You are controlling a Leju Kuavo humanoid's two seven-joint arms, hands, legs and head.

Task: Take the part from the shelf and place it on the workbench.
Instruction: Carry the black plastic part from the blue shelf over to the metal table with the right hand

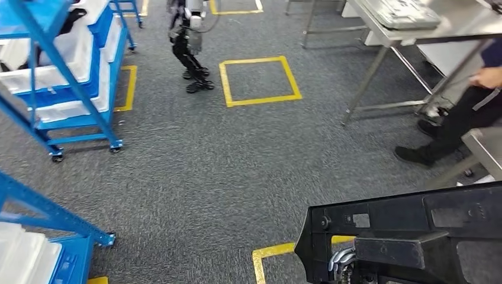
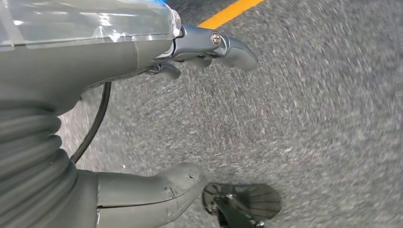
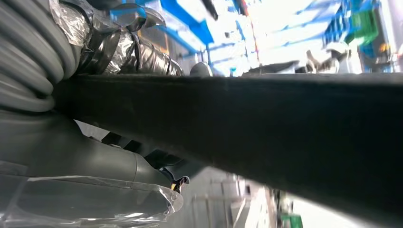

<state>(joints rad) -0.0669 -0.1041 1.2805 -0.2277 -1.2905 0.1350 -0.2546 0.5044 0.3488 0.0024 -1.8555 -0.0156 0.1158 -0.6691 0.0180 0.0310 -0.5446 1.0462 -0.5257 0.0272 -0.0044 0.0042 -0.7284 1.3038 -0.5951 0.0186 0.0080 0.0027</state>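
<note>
The part (image 1: 408,228) is a long black moulded panel at the lower right of the head view, carried above the grey carpet. My right hand (image 1: 342,259) grips it from below near its left end. In the right wrist view the part (image 3: 266,123) runs across as a dark bar, with my right hand (image 3: 85,152) wrapped around it. My left hand (image 2: 71,71) hangs over the carpet with fingers apart and nothing in it. The steel workbench (image 1: 456,23) stands at the far right. A blue shelf (image 1: 71,77) with white bins stands at the left.
A second blue shelf (image 1: 41,236) is close at the lower left. Another robot (image 1: 190,44) stands far ahead beside a yellow floor square (image 1: 260,80). A person (image 1: 462,118) stands at the right, between the workbench and a nearer table (image 1: 485,148). A grey tray (image 1: 402,13) lies on the workbench.
</note>
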